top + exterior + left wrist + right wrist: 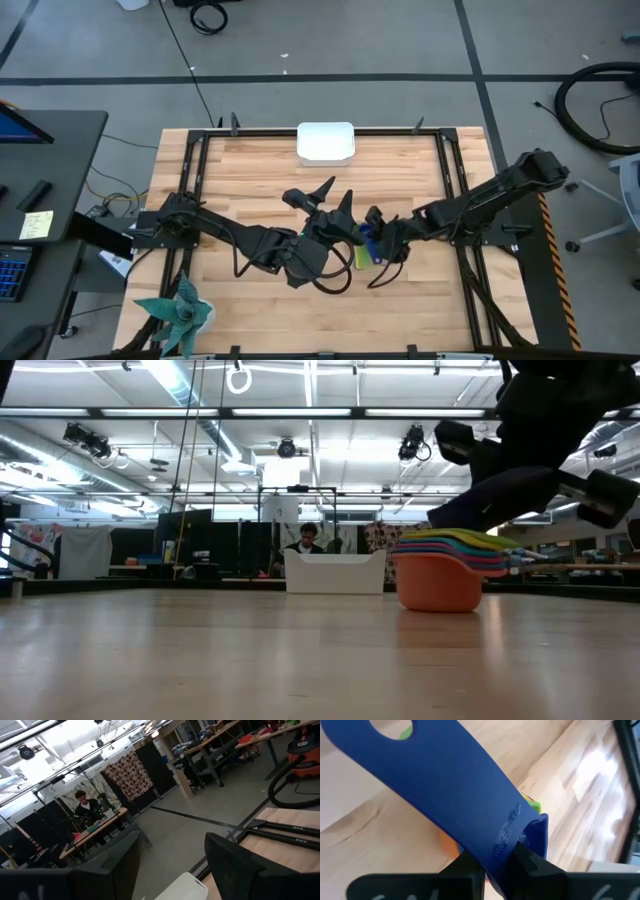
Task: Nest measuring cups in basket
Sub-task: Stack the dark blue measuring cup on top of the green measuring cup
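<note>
The measuring cups (pixel 440 572) stand nested in one stack on the table, orange at the bottom, yellow and green on top; from above the stack (pixel 362 255) lies right of centre. My right gripper (pixel 373 238) is shut on the dark blue cup (pixel 445 785) just over that stack. The white basket (pixel 325 142) sits at the middle of the far edge, also low in the left wrist view (pixel 182 889). My left gripper (pixel 336 195) hovers open near the table's centre, fingers aimed at the basket (pixel 335 572). My right gripper pinches the dark blue cup's flat handle (pixel 505 837) between its two fingers, near the cup's bowl. The fingers lie along the handle, coming from the table's right side. Green shows through the handle's hole (pixel 405 731). The cup's bowl is partly in the wrist view.
Black frame rails (pixel 452 170) run along the table's sides. A green plant-like toy (pixel 180 312) sits at the near left corner. Bare wood lies between the stack and the basket. A person (pixel 305 540) sits in the room beyond the far edge.
</note>
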Controlling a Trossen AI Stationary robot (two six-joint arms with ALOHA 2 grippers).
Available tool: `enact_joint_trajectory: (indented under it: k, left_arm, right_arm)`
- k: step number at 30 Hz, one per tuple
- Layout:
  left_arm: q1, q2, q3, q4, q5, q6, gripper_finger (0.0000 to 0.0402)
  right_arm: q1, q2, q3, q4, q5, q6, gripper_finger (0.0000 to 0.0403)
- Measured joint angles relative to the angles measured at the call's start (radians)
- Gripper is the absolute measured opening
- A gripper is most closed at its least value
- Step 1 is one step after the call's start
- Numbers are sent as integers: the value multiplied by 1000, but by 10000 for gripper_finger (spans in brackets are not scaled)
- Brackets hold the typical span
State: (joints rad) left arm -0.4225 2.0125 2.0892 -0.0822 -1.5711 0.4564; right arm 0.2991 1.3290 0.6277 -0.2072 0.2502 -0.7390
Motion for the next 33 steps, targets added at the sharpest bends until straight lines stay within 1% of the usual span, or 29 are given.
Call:
enact_joint_trajectory:
  k: [5,9,14,18,22,25,30,33]
  left_arm:
    - [-1,0,0,0,0,-1,222]
    - [0,1,0,0,0,-1,222]
    - [-1,1,0,0,0,-1,222]
    - [0,1,0,0,0,-1,222]
    - [-1,1,0,0,0,-1,222]
    - [0,1,0,0,0,-1,222]
    - [0,1,0,-1,0,-1,222]
    - [0,1,0,-2,0,0,222]
  right_arm:
    - [1,-1,-4,23,40,-51,45]
    - [0,-23,-4,13,33,-100,45]
    - [0,-24,38,-11,-33,-103,45]
    - [-1,-19,57,2,-89,-103,45]
    - [-19,-18,57,-6,-93,-109,45]
    - [-31,-18,57,-6,-93,-148,45]
    - [-64,5,58,-14,-151,-159,45]
    - [-70,25,58,-3,-145,-166,47]
